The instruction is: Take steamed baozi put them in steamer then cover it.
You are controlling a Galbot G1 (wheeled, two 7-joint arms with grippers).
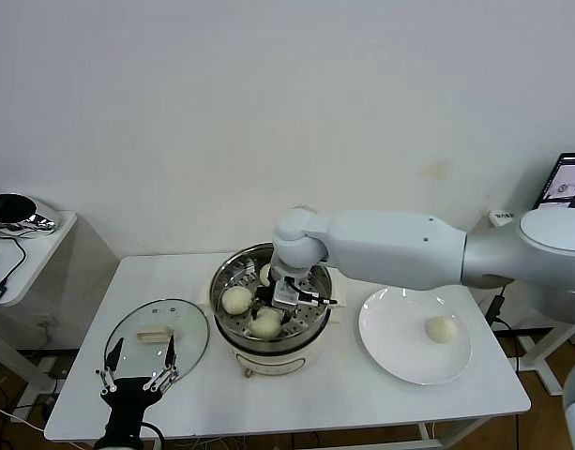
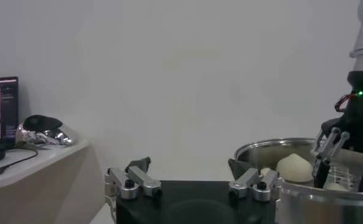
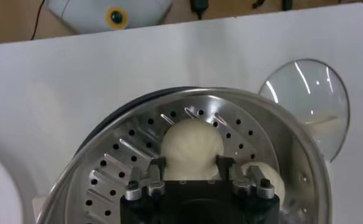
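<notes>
The steamer (image 1: 233,265) stands mid-table and holds three baozi: one on the left (image 1: 236,300), one at the front (image 1: 266,322) and one at the back. That back baozi (image 3: 192,143) rests on the perforated tray (image 3: 120,164). My right gripper (image 3: 190,165) is down inside the pot, open, with its fingers close on either side of the front bun. Another baozi (image 1: 442,329) lies on the white plate (image 1: 400,352) to the right. The glass cover (image 1: 189,323) lies flat to the left of the steamer. My left gripper (image 1: 137,367) hovers open at the cover's near edge, holding nothing.
A side table at the far left carries a shiny dark device (image 1: 15,214). A laptop screen (image 1: 568,183) shows at the far right. The table's front edge runs just behind my left gripper.
</notes>
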